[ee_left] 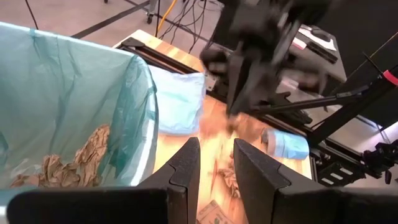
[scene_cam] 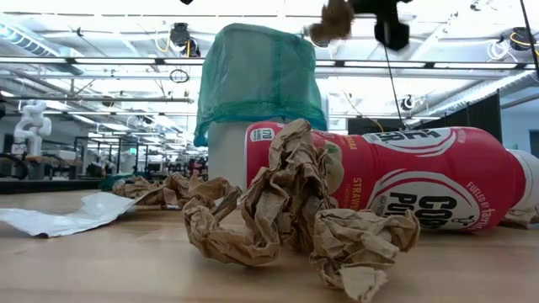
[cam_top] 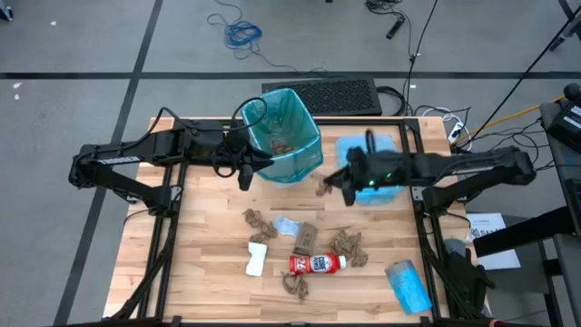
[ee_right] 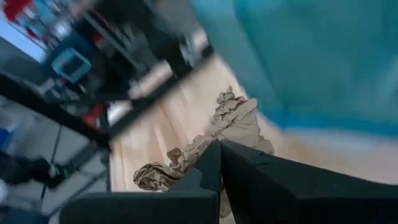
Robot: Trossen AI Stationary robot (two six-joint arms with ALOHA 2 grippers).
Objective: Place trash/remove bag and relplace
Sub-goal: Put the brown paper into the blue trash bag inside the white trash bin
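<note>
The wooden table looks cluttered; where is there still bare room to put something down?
Free: the near-left corner of the light wooden table, left of the white packet, and the strip below the left arm. Crowded: the middle front, around the red-and-white labelled bottle and crumpled brown paper wads, and by the teal-lined bin.

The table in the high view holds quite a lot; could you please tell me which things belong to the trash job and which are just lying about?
Part of the job:
- lined bin
- brown paper wad held by the right end effector
- loose paper wads
- red-and-white bottle
- white packet
- pale blue scrap

Lying about:
- keyboard
- blue cable
</note>
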